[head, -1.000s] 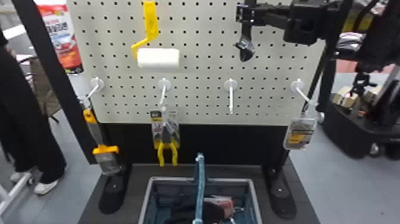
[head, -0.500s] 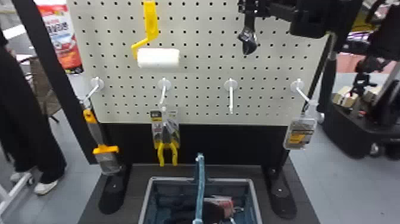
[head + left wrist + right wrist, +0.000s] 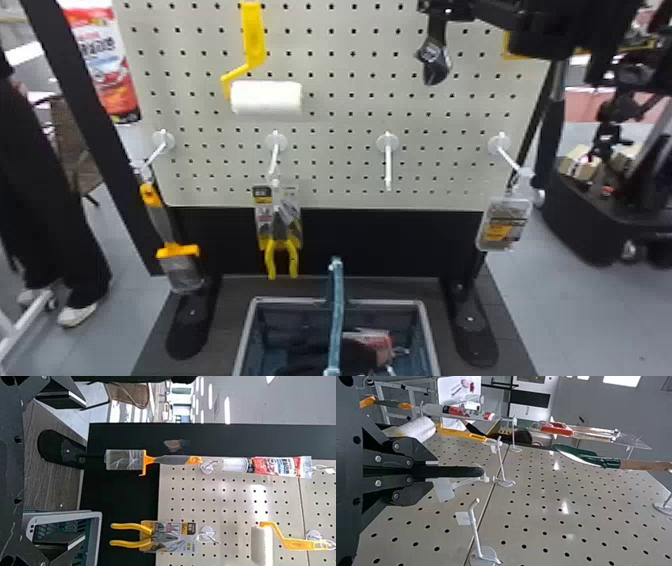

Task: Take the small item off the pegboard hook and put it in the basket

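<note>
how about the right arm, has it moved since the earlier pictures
Yes, in the head view the right arm has shifted up and rightward against the pegboard.

Basket (image 3: 287, 300) cut off by head view's btm edge; stuff inside (image 3: 370, 350) blurred, pt. hidden behind handle (image 3: 337, 310), can't ID. Pegboard's (image 3: 345, 155) top edge out of frame; R arm (image 3: 535, 30), also cut off, hides its top R corner. R end effector (image 3: 434, 62) blurred there; in R wrist view end effector (image 3: 478, 472) covers pt. of a hook (image 3: 464, 482). Print on pliers' pack (image 3: 262, 215) too small to read.
</note>
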Available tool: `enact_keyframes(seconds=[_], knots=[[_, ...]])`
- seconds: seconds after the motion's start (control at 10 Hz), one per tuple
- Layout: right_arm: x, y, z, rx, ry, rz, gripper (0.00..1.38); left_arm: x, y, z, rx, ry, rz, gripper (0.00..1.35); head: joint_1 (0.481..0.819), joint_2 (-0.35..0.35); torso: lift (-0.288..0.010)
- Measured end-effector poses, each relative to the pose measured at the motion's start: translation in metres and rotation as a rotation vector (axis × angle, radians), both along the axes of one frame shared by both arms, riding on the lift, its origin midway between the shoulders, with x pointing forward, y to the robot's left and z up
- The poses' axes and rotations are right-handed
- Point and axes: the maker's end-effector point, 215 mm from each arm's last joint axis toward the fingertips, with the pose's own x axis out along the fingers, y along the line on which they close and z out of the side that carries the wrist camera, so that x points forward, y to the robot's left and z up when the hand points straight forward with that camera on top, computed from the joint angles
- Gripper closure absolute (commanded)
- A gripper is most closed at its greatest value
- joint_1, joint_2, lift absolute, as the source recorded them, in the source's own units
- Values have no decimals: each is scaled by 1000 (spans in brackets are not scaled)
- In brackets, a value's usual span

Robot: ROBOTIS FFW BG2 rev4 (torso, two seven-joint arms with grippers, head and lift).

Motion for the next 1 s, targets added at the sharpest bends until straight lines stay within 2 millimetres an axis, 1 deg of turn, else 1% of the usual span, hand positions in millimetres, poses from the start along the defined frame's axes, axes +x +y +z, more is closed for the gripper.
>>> enact_keyframes(seconds=[0.5, 1.0], knots=[[-5, -16, -23, 5, 37, -33, 1220, -1, 1, -1, -4, 3, 3, 137, 549, 0, -100], [-6, -48, -53, 75, 81, -131, 1220, 0, 0, -4, -11, 9, 7, 137, 549, 0, -100]])
